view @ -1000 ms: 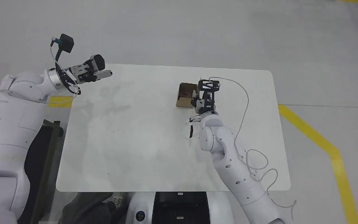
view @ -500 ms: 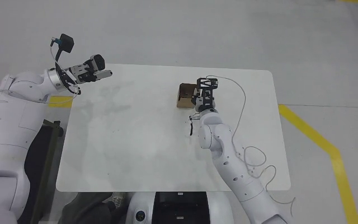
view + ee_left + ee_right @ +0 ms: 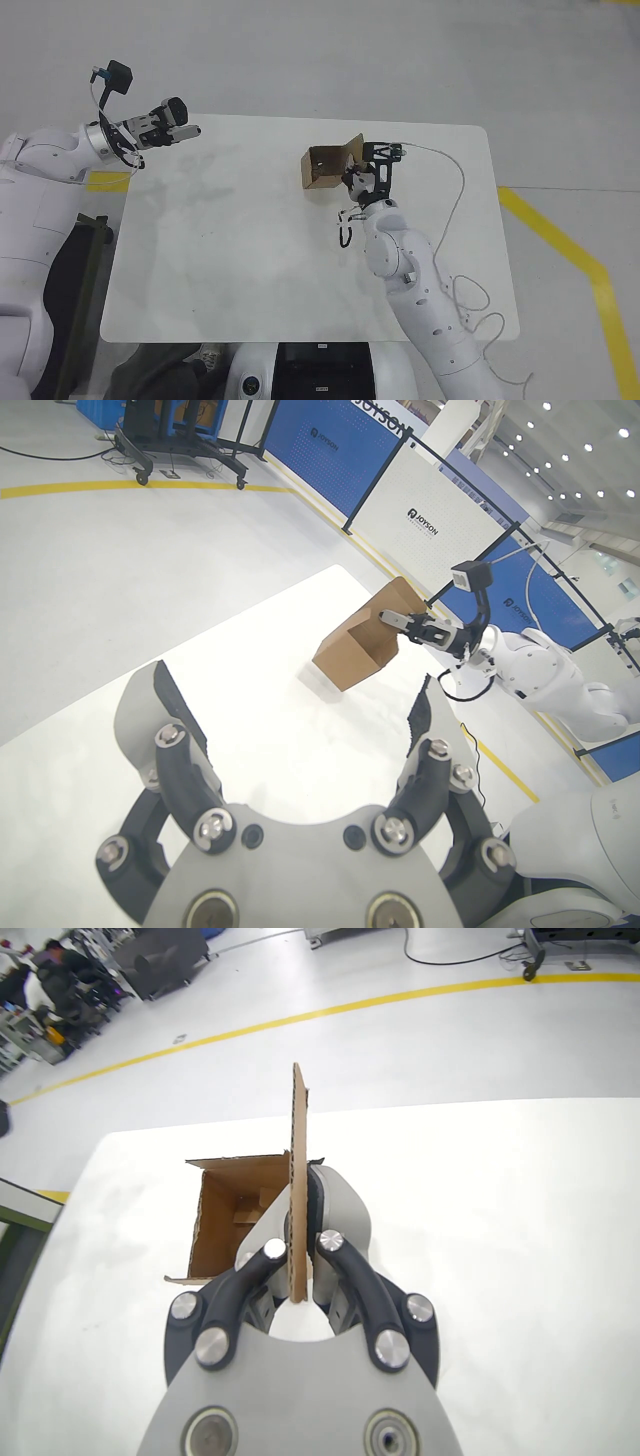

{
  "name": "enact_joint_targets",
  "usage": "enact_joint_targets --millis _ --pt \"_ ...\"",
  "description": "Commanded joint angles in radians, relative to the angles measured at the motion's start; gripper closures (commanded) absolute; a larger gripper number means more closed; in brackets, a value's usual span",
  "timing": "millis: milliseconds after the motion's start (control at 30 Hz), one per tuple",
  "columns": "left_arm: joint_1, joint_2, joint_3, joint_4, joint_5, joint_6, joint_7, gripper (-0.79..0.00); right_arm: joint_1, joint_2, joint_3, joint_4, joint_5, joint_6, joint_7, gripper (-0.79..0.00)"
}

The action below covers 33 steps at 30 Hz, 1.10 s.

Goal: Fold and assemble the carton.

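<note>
Left hand (image 3: 188,130): held up at the far-left corner of the counter (image 3: 250,270), fingers spread wide with nothing between them. Well apart from the carton.
Counter: white slab. The carton sits right of centre, toward the far edge.
Carton (image 3: 322,170): brown corrugated board, already opened out into a box body with its mouth open.
Flap (image 3: 352,150): one wall flap stands out from the mouth on the right arm's side.
Right hand (image 3: 356,172): clamped on that flap, one finger on each face of the board.
Done so far (judgement): the body is squared up. Short tabs folded in at the bottom suggest the base is at least partly closed.
Left to do (judgement): the mouth flaps still need folding in and tucking. The pinched flap looks like the one in hand, and the idle arm would have to come across to steady the body.
Right wrist view: looks along the flap (image 3: 299,1153) edge-on and down inside the carton (image 3: 220,1228), showing the inner tabs and the right hand (image 3: 300,1208) closed on the board.
Left wrist view: shows the carton (image 3: 350,655) from the side, tipped over a shadow, hanging from the right hand (image 3: 395,620). I cannot tell whether its low corner touches the counter (image 3: 240,720). The left hand (image 3: 292,685) is plainly agape here.
</note>
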<state>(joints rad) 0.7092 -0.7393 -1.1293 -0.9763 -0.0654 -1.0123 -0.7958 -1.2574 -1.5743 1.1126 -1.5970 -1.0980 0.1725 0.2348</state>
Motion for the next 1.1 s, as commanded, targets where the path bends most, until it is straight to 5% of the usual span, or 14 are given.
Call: enact_joint_targets --millis 0,467,1067 --pt "0.000 0.000 0.000 0.000 0.000 0.000 0.000 -0.785 -0.029 0.005 0.023 -0.033 0.056 -0.063 -0.009 0.000" --pt "0.000 0.000 0.000 0.000 0.000 0.000 0.000 -0.785 -0.106 0.025 0.069 -0.118 0.314 -0.311 0.063 0.000" --pt "0.000 0.000 0.000 0.000 0.000 0.000 0.000 -0.785 -0.106 0.025 0.069 -0.118 0.314 -0.311 0.063 0.000"
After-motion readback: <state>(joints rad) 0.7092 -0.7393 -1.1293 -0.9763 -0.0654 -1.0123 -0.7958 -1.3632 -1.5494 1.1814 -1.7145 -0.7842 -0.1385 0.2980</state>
